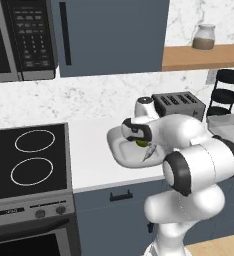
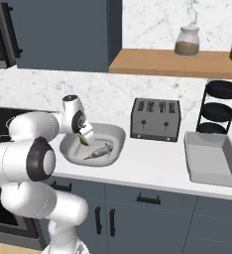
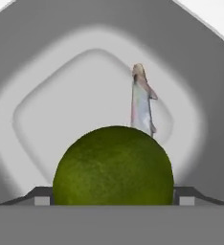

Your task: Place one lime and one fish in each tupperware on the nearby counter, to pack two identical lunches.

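Observation:
My gripper is shut on a lime, a round yellowish-green fruit that presses against both fingertips. It hangs just above the whiter tupperware, a shallow rounded tub. A slender silvery fish lies on that tub's floor beyond the lime. From the left base view the lime shows under the hand, over the tub, with the fish beside it. From the right base view the gripper is over the tub and the fish. The light grey tupperware stands apart at the right.
A dark slotted toaster stands behind the tubs against the wall. A black tiered rack is behind the grey tub. The stove lies to the left. A wooden shelf with a jar hangs above.

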You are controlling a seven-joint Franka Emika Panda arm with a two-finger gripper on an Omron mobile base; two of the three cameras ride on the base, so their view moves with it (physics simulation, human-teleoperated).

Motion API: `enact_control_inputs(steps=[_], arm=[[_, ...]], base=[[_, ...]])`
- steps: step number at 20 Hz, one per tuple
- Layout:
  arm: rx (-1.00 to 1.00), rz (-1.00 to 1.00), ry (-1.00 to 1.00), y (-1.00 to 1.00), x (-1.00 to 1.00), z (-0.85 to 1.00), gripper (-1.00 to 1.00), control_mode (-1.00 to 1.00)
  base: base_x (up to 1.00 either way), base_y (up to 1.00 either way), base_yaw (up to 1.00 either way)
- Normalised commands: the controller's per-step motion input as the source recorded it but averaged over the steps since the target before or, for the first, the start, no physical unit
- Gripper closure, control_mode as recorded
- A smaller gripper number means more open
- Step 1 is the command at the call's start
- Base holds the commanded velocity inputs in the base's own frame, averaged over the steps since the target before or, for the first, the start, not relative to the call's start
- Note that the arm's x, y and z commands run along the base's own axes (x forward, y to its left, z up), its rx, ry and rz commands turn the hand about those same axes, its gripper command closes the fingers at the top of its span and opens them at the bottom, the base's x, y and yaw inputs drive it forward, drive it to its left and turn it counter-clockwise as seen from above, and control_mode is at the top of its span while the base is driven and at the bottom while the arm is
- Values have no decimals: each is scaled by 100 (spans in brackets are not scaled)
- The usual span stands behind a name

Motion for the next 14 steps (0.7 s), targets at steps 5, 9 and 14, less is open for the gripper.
enact_control_inputs(steps=[5, 9, 14], arm=[[-3, -2, 3, 0, 75, -54, -100, -100], [-11, -1, 3, 0, 54, -59, -100, -100], [0, 0, -1, -1, -5, 51, -100, -100]], base=[[0, 0, 0], [0, 0, 0], [0, 0, 0]])
